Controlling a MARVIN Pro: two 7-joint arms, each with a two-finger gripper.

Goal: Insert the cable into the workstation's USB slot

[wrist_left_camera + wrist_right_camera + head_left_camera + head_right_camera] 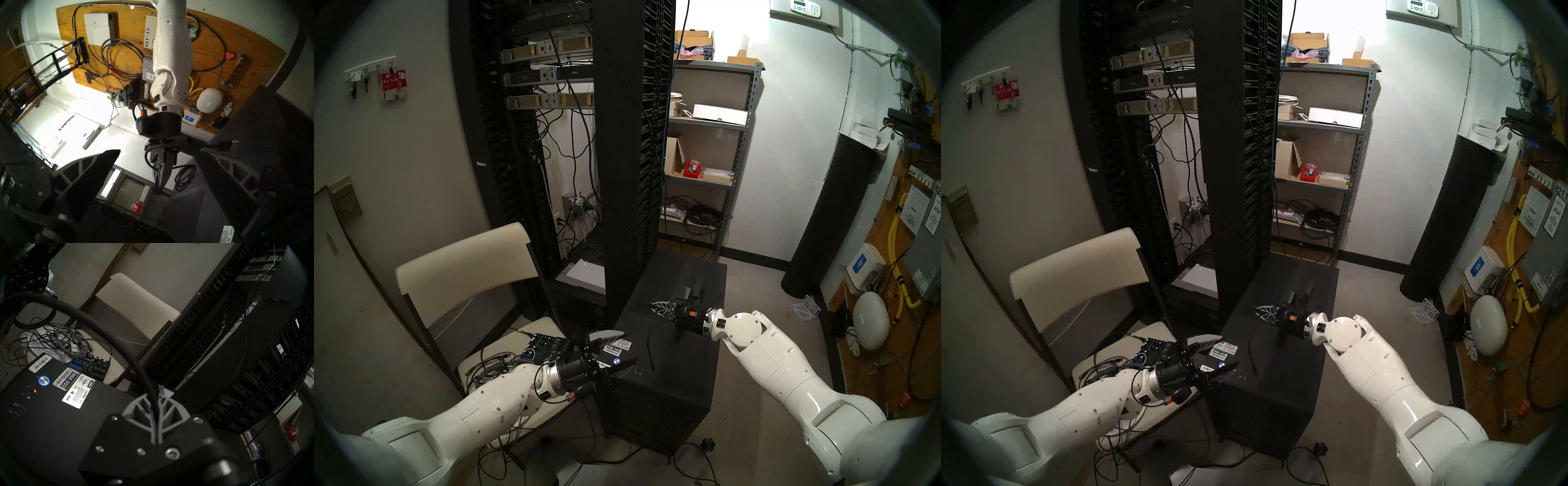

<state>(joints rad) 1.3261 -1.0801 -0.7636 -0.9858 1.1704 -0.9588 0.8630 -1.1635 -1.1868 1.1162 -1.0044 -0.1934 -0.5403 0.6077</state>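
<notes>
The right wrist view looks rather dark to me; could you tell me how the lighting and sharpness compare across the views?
Right wrist view: dim, though the large black tower workstation's white barcode stickers stay legible. Left wrist view: the white wall glares and its own left pincer is dark and blurred. Head views: evenly lit, bent by fisheye, dark rims.

Two dark fingers of the left gripper are seen wide apart in the lower corners of the frame, with nothing between them. In the centre, the white right arm is seen coming down from the top, and the thin black cable is pinched by its right gripper. A small plug is seen at the right, above the workstation, and a plywood board fills the upper part.
</notes>
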